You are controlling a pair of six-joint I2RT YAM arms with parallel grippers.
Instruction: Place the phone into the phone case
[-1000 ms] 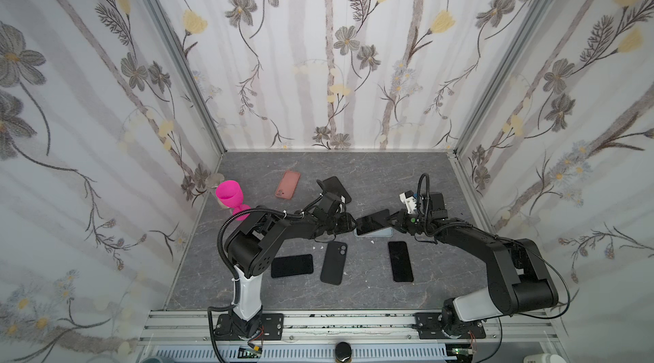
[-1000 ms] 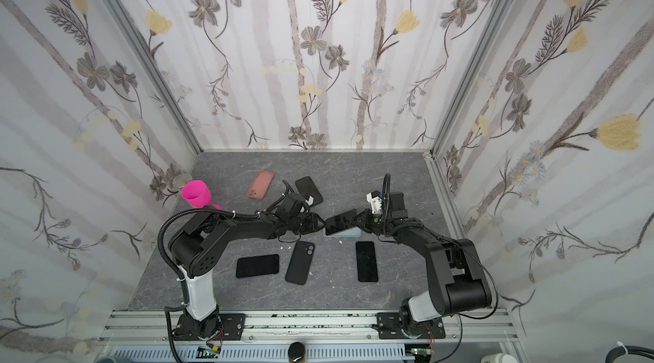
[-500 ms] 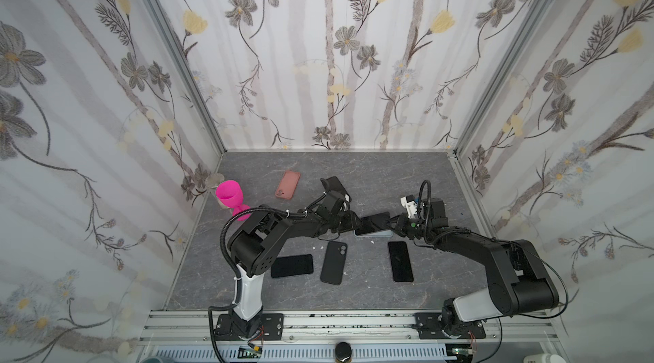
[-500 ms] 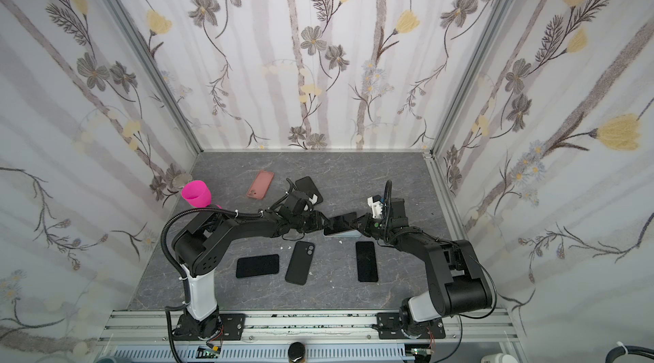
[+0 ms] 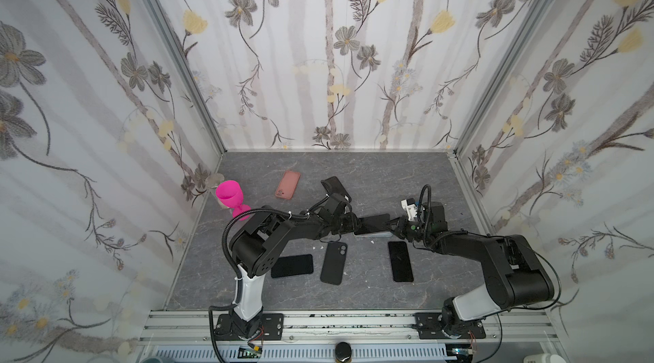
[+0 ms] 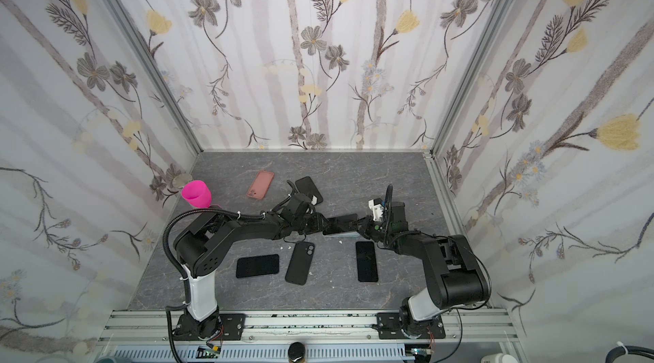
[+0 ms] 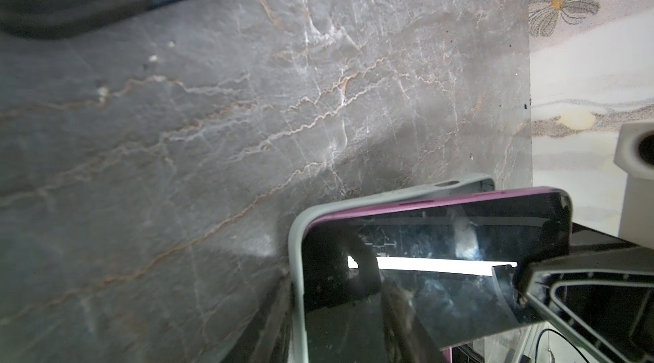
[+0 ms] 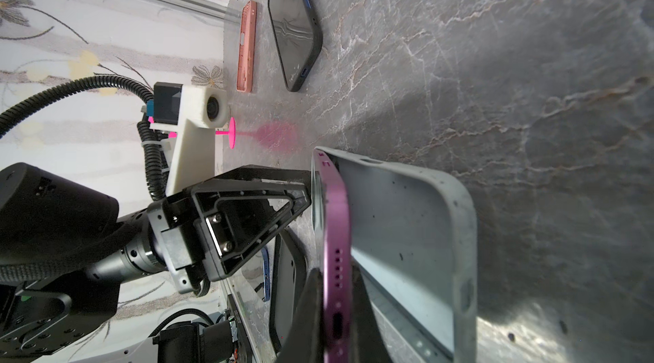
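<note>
I read right hand [image 5: 390, 227] clamped on phone [image 8: 334, 237], that end tilted up off case [image 8: 407, 219]; left hand [image 5: 356, 229] straddles opposite case end.

phone [image 8: 334, 237]: purple rim, black glass. case [image 8: 424, 219]: pale grey, dark specks inside. desk [image 5: 354, 166]: grey marble pattern, white and tan veins. walls [image 5: 318, 42]: white with grey stripes, grey and yellow flowers on dark stems. goblet [image 5: 229, 195]: bright pink. salmon case [image 5: 287, 185]: plain salmon pink. other phones [image 5: 400, 261]: black. arms [image 5: 283, 234]: black, white lower links.
</note>
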